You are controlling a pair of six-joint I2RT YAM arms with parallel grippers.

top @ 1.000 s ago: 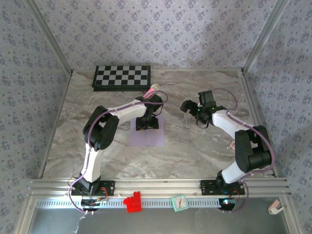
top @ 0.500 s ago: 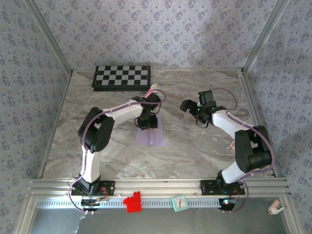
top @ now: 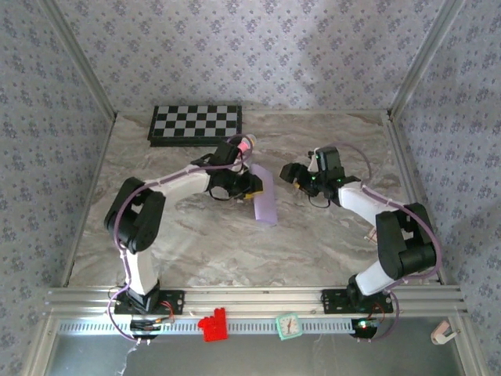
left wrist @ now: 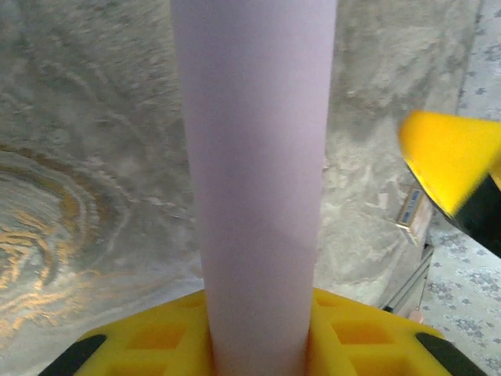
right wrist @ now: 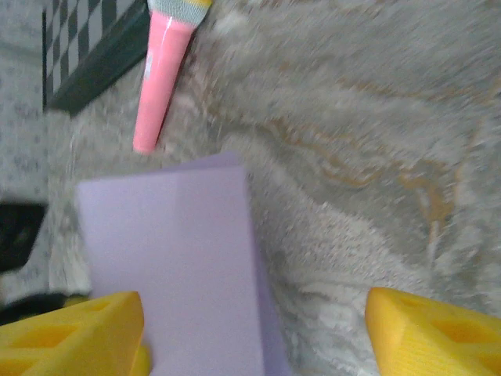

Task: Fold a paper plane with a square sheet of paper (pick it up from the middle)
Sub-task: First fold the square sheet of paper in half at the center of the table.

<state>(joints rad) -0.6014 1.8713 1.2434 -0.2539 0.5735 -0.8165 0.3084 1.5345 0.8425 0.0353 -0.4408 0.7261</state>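
Over the marble table (top: 313, 243), your left gripper (top: 249, 188) pinches the square sheet of paper (top: 264, 200) centrally so it drapes; the right gripper (top: 291, 174), at its 3 o'clock, hovers open-jawed.

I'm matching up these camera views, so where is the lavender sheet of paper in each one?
Top external: the square sheet of paper is a narrow strip at mid-table.
Left wrist: a wide upright band through the centre.
Right wrist: lower left, its corner pointing up.
Landmark: the pink toy microphone, just beyond the sheet in the top and right wrist views.
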